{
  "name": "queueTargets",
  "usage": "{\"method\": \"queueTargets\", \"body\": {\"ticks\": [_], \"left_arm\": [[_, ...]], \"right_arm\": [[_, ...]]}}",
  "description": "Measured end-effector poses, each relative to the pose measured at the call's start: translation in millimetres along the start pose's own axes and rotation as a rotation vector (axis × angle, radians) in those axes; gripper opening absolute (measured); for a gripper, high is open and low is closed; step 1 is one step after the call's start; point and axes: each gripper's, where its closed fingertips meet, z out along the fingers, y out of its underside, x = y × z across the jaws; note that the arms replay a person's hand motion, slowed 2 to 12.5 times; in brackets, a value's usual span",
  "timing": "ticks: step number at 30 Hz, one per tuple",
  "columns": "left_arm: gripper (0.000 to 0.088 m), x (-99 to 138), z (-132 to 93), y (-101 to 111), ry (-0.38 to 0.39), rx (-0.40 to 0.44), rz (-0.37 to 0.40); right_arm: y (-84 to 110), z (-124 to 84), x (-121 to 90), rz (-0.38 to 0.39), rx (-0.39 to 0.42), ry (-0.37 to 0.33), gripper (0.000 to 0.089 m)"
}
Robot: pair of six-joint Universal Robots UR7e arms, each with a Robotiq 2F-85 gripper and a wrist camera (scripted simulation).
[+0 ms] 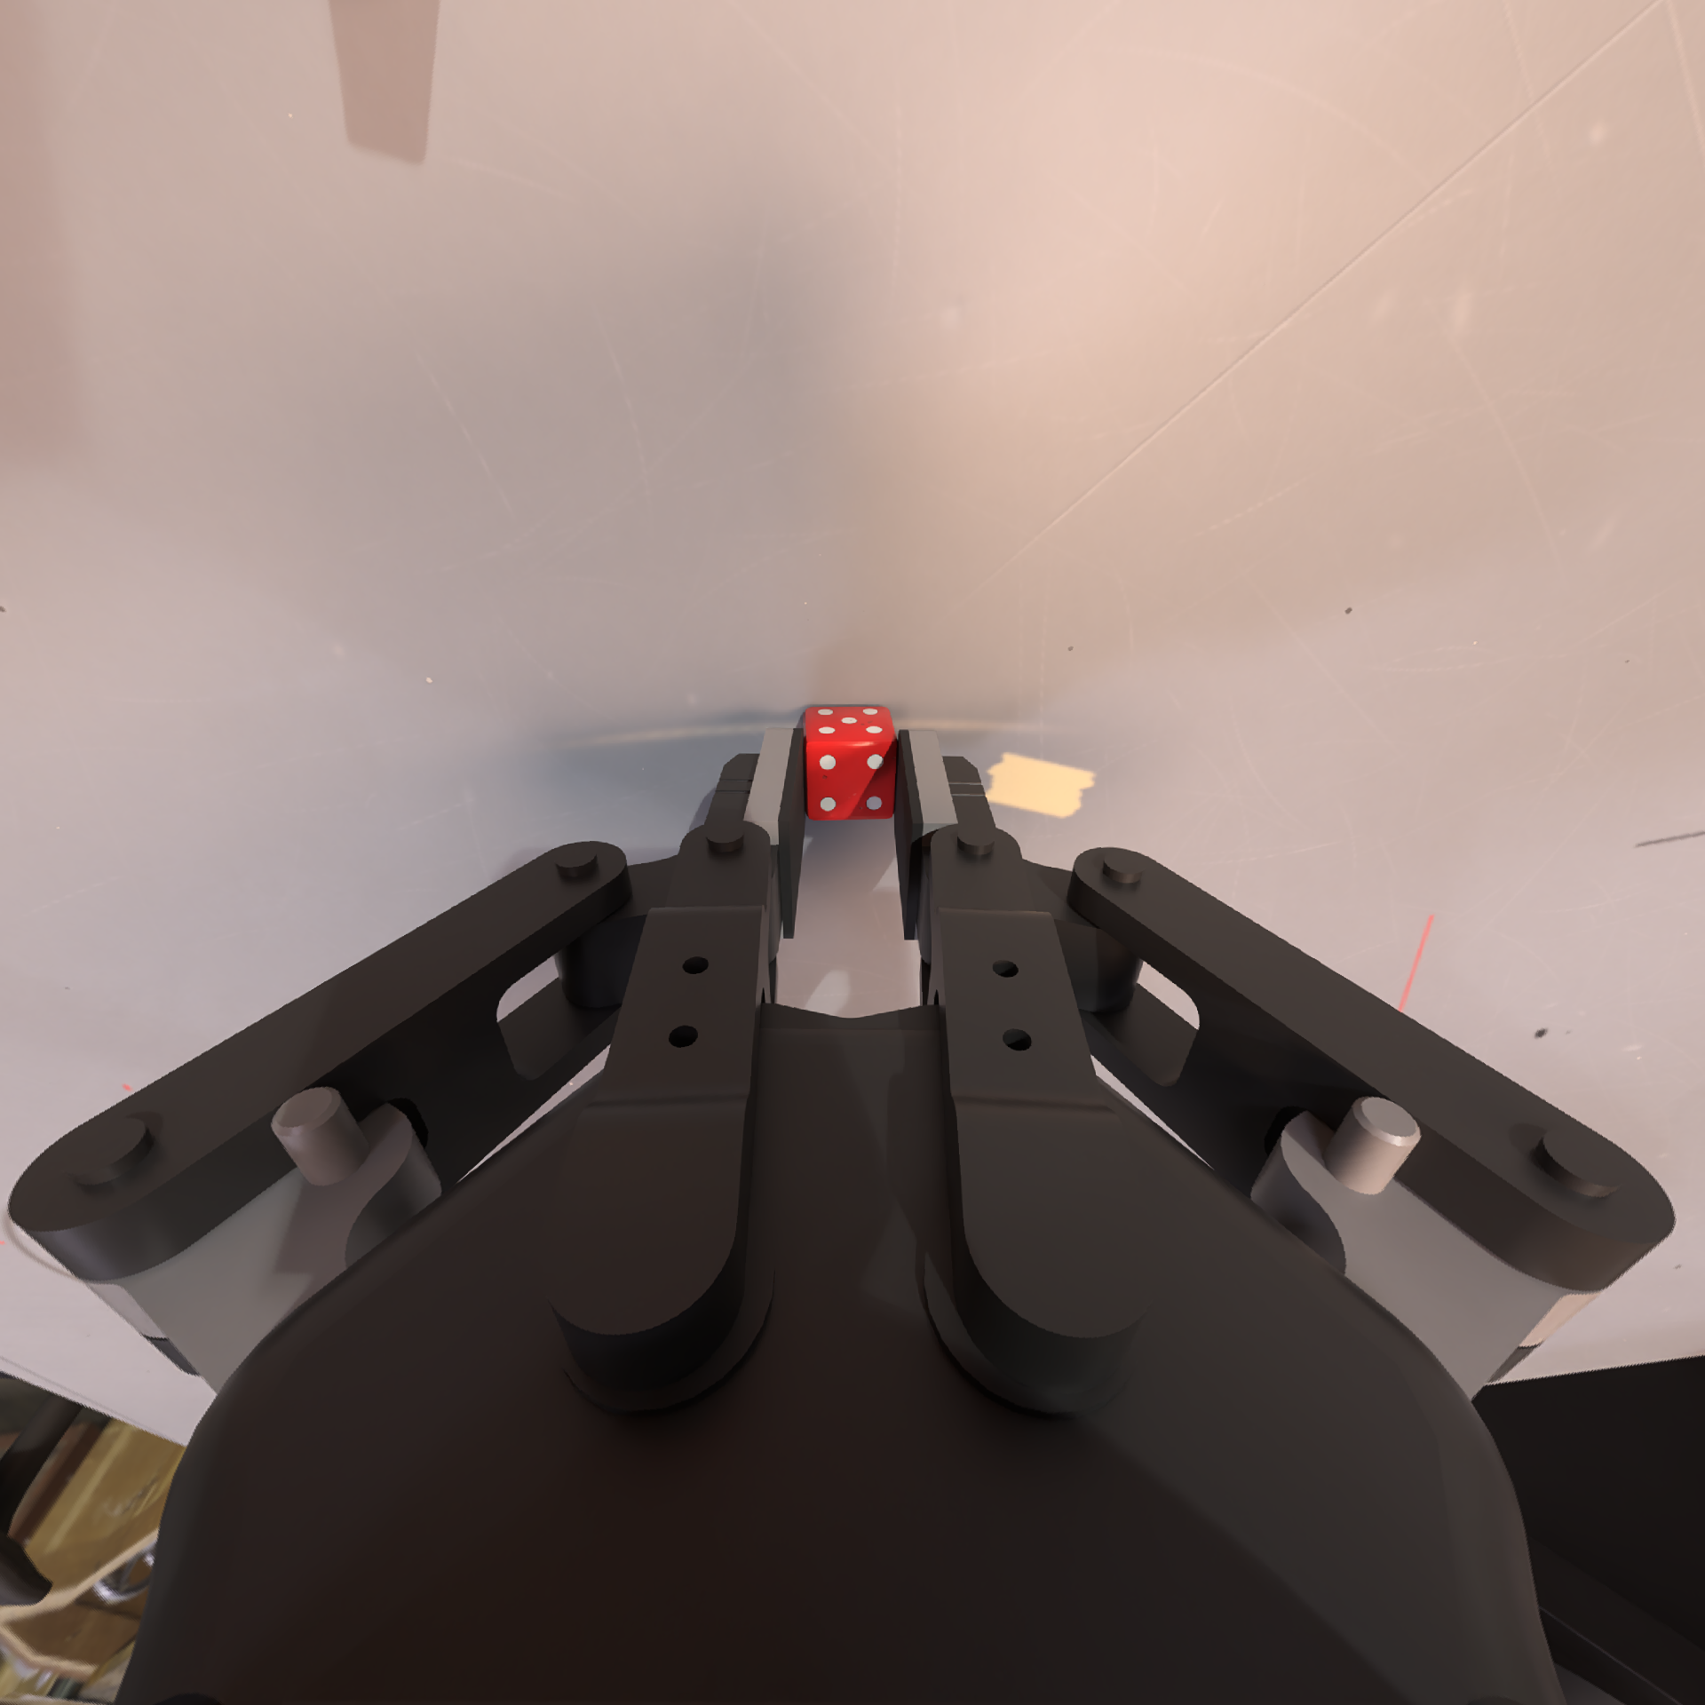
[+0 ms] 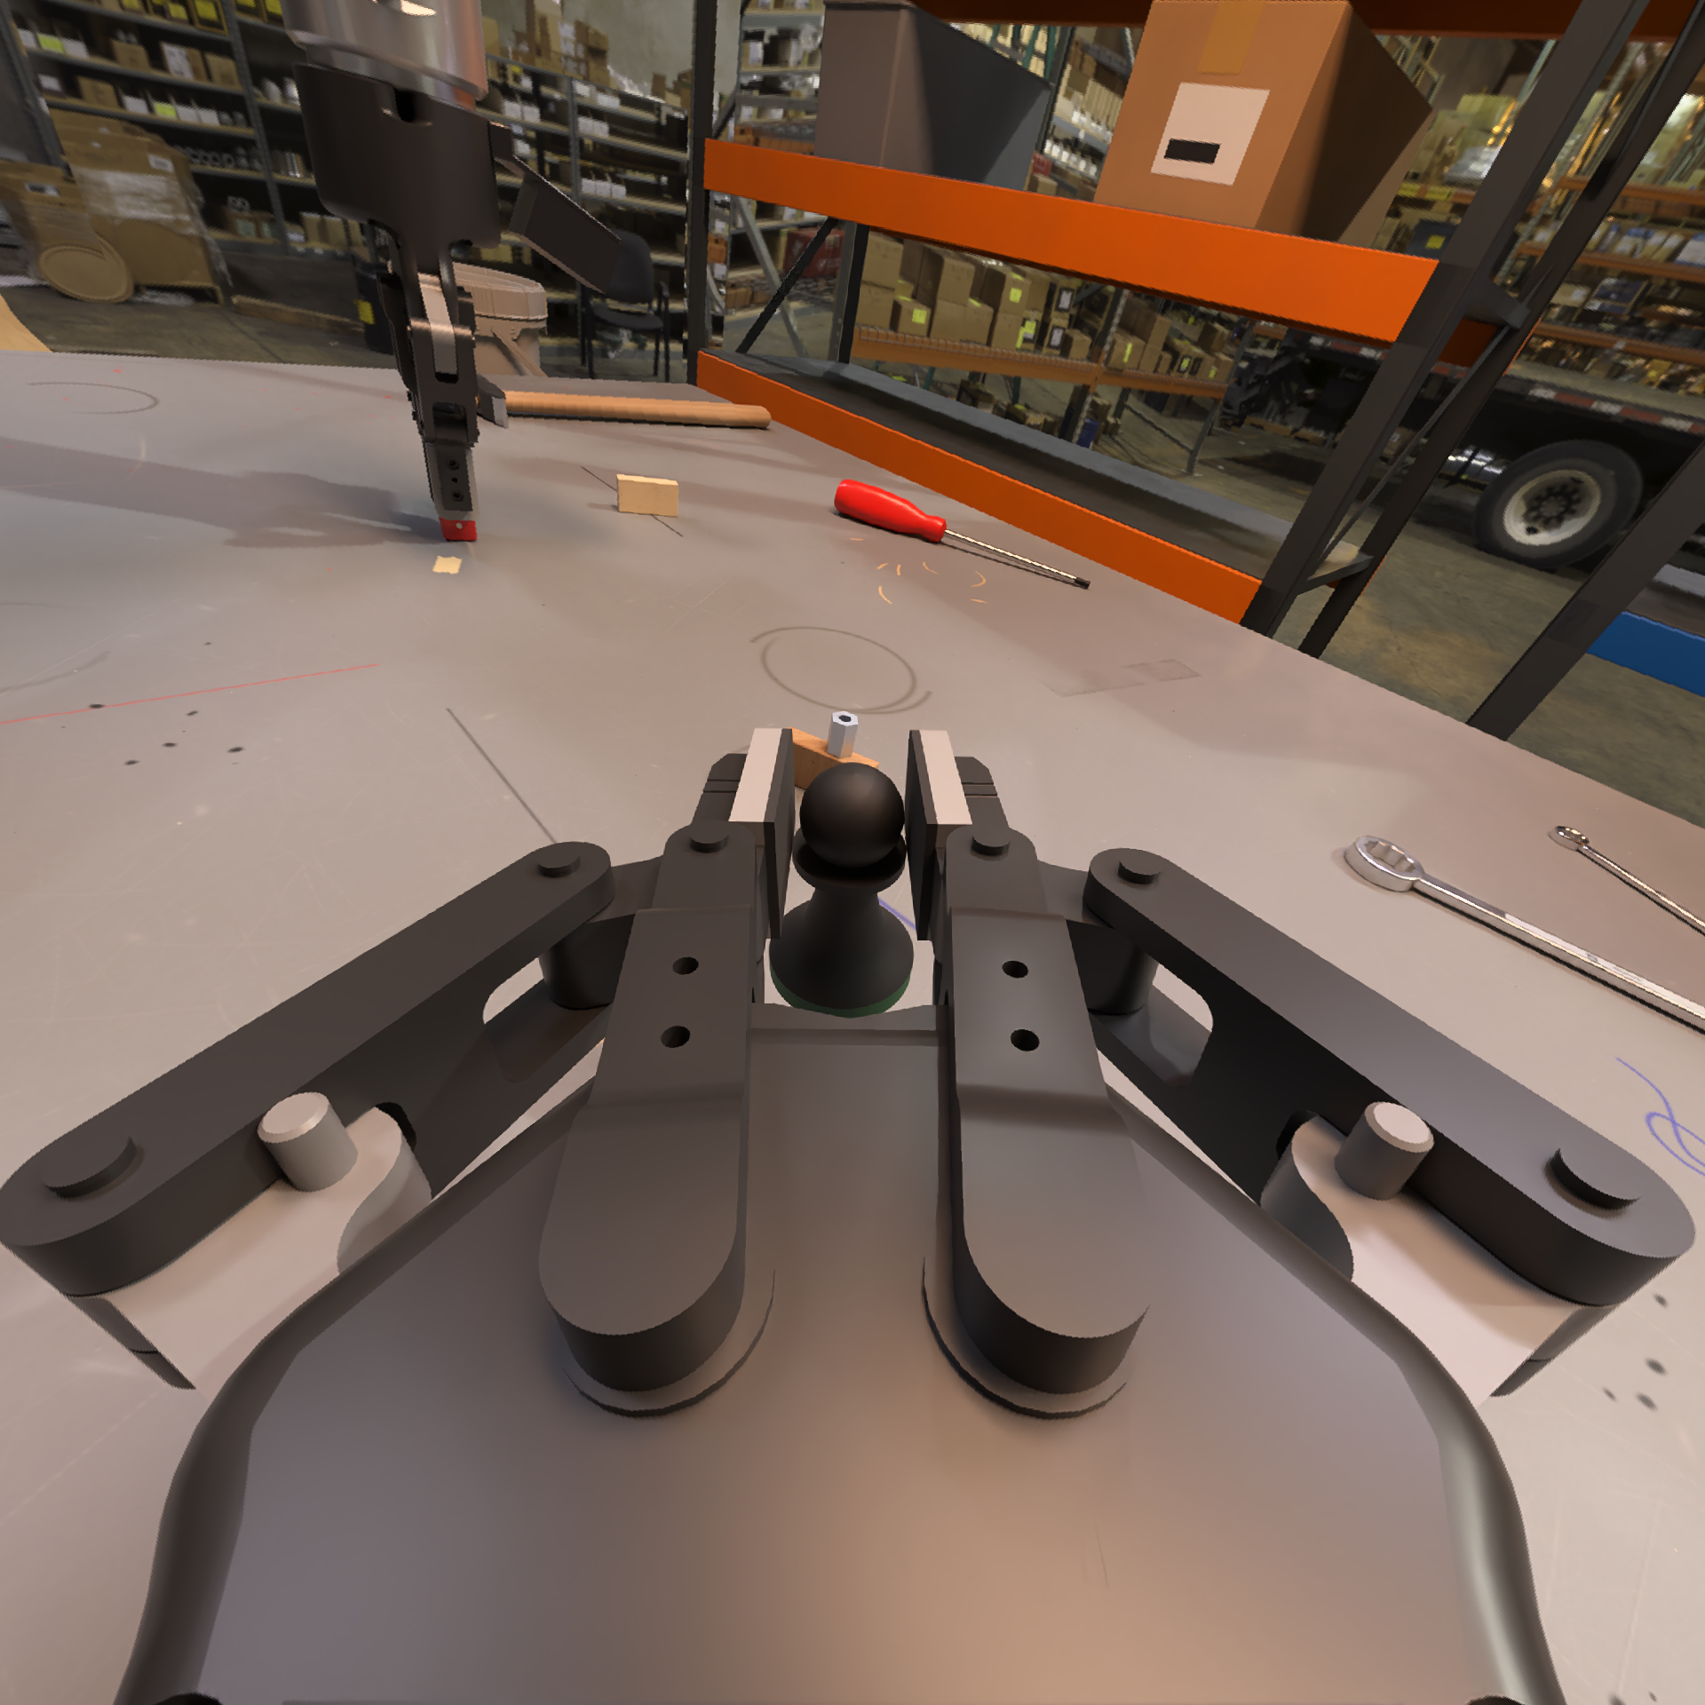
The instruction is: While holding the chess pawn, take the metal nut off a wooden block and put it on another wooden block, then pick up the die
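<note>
Red cubic die [image 1: 850,762] pinched between left tool [image 1: 849,784] pads.

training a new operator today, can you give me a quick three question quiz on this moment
1. True or false: the metal nut stands on a wooden block.
2. Which tool has a red handle? A) wrench B) screwdriver C) hammer
3. Fill in: the right gripper holds the black ____.

Key:
1. True; the other wooden block is bare.
2. B, the screwdriver; the wrench is all metal and the hammer has a wooden handle.
3. Chess pawn. The left gripper brackets the die at the table.
</note>
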Motion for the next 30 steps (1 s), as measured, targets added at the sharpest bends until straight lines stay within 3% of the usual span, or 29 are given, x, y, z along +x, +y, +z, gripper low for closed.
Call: {"method": "queueTargets", "body": {"ticks": [14,30], "left_arm": [[0.0179,1,-12,3,-0.025,0.02,-0.015],[0.0179,10,-50,3,-0.108,0.146,0.002]], "right_arm": [[-0.4,0,0,0.0,0.002,0.001,0.0221],[-1.0,-1,0,0.001,0.004,0.002,0.0221]]}}
